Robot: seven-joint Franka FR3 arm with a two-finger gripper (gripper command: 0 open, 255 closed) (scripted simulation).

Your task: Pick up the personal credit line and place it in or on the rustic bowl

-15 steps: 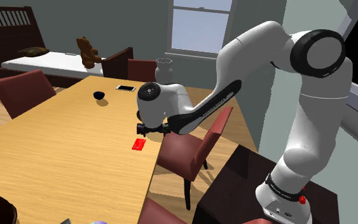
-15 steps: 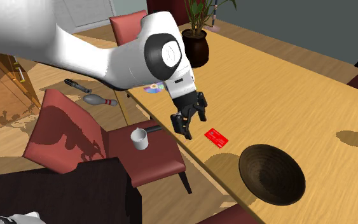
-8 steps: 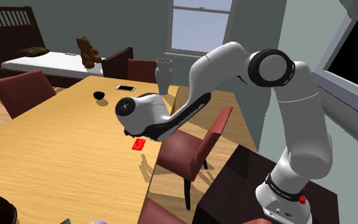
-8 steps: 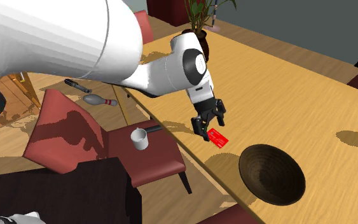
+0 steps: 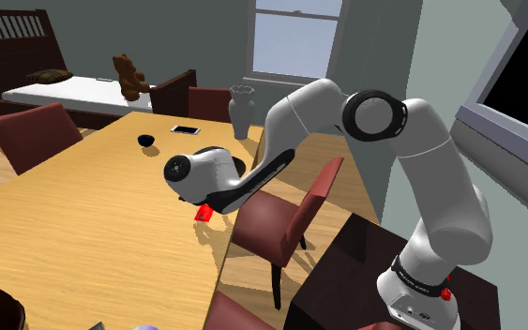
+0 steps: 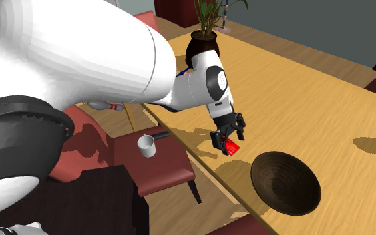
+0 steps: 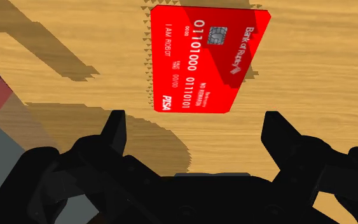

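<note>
The white arm (image 5: 440, 187) rises from its base, folds at the elbow (image 5: 374, 114) and slopes down toward the shoulder view's left, wrist (image 5: 191, 173) low. The gripper (image 6: 228, 137) points downward, its 2 black fingers (image 7: 115, 127) standing wide apart, clasping nothing.

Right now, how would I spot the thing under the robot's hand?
On the wooden table, find the edge by the red chair. Near the dark bowl, under the open black gripper, lies a card: flat, bright red, printed with white numbers.
</note>
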